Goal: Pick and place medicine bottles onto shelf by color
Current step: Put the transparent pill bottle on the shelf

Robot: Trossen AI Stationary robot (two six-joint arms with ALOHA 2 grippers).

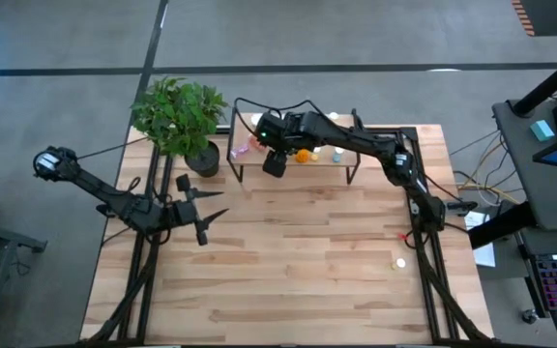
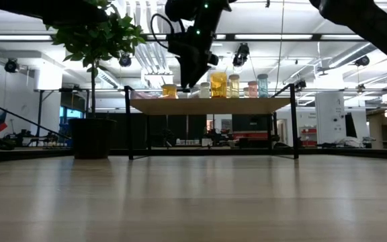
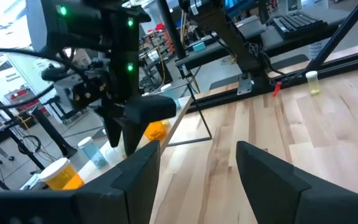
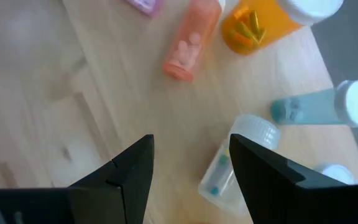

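Note:
The shelf (image 1: 341,162) stands at the table's far side on thin black legs. Several medicine bottles stand on its wooden top (image 2: 210,105). The right wrist view shows a pink bottle (image 4: 188,43), the large orange bottle (image 4: 260,22), a teal bottle (image 4: 316,107) and a pale white-capped bottle (image 4: 235,165). My right gripper (image 4: 191,146) hovers open above the shelf's left part (image 1: 275,164), holding nothing. My left gripper (image 1: 211,215) waits open over the table's left half, pointing toward the table's right edge. One yellow bottle (image 1: 401,262) stands on the table near its right edge.
A potted plant (image 1: 182,121) stands at the table's far left, close to the shelf's left end. A small red thing (image 1: 401,235) lies near the right edge. Bare wood (image 1: 298,261) spreads over the middle and near part of the table.

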